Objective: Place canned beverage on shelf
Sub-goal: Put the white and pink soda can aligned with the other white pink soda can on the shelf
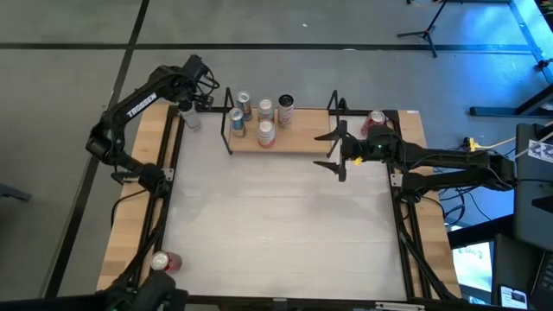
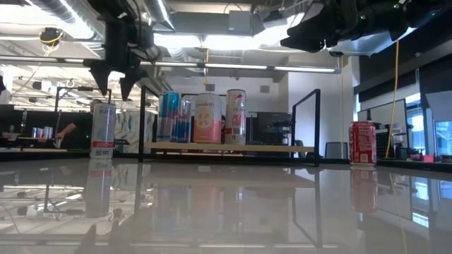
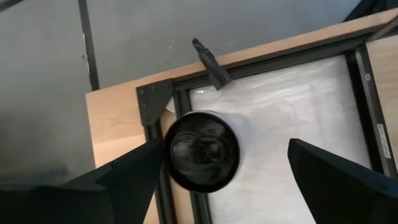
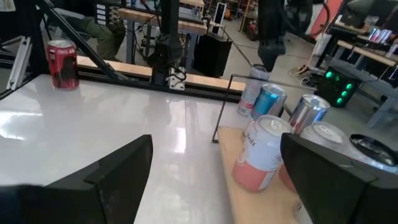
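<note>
Left gripper (image 1: 186, 111) hangs right over the silver can (image 1: 191, 120) beside the shelf (image 1: 285, 138), fingers spread to drop around it. Right gripper (image 1: 333, 149) waits at the shelf's other end, fingers apart, empty.

Table (image 1: 285, 216): shelf (image 1: 294, 141), 5 cans (image 1: 264, 132) on it.

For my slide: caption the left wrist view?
Open left gripper poised above a slim silver can at the white tabletop's corner.

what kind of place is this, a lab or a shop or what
Most likely a robotics lab or workshop: exposed ceiling ducts, workbenches with equipment behind the table, and a light stand on the bare floor.
</note>
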{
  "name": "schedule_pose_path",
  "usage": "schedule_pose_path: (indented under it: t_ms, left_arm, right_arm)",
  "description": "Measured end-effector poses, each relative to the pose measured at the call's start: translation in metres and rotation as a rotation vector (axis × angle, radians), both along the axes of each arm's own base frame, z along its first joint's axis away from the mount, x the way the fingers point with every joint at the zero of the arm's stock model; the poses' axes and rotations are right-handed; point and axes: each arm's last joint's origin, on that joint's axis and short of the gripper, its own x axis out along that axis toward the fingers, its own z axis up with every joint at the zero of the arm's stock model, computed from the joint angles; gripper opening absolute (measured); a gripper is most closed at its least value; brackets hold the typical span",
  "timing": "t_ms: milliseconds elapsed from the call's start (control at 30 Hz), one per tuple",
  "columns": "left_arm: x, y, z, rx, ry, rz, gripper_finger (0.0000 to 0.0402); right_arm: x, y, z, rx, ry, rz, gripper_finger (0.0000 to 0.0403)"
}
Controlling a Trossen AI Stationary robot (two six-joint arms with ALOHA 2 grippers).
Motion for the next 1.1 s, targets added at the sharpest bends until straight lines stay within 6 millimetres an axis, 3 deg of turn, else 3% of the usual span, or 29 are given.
schedule_pose_path:
  t_ms: [667,1100]
  left_arm:
    - [0.014,0.015,-0.034,-0.054,0.221,0.056,0.0335]
    - [0.011,0.015,-0.038,-0.155,0.159,0.049,0.0335]
  right_arm:
    - [0.0,0.0,0.001,-0.024,-0.007,0.005,0.0349]
    - [0.0,0.0,0.0,-0.023,-0.003,0.005,0.0349]
